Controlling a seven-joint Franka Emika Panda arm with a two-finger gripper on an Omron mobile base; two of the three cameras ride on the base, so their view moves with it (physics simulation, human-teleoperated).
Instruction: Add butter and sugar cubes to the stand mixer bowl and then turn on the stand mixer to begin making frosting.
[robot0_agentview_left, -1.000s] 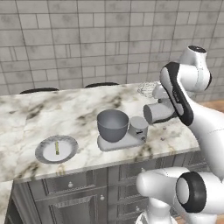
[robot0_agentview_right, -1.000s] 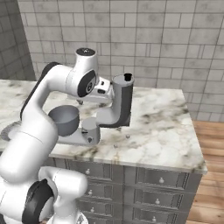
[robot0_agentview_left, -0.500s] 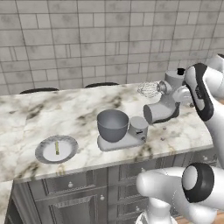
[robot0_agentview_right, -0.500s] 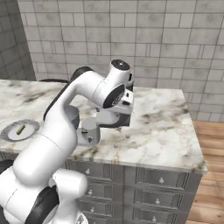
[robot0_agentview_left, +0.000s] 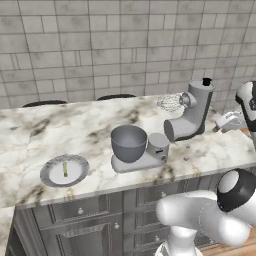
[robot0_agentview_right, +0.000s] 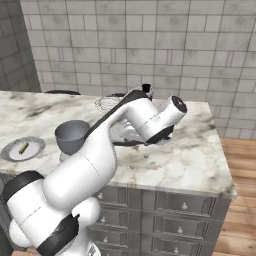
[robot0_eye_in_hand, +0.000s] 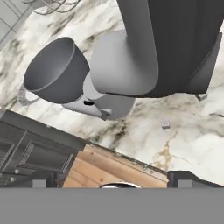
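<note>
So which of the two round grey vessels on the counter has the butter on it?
The flat plate at the counter's left end: the pale-yellow butter lies on it. The deep stand mixer bowl sits on the stand mixer base.

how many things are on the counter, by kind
stand mixer: 1
stand mixer bowl: 1
plate: 1
butter: 1, lying on the plate
small cubes: 3, on the marble beside the mixer
total: 7
</note>
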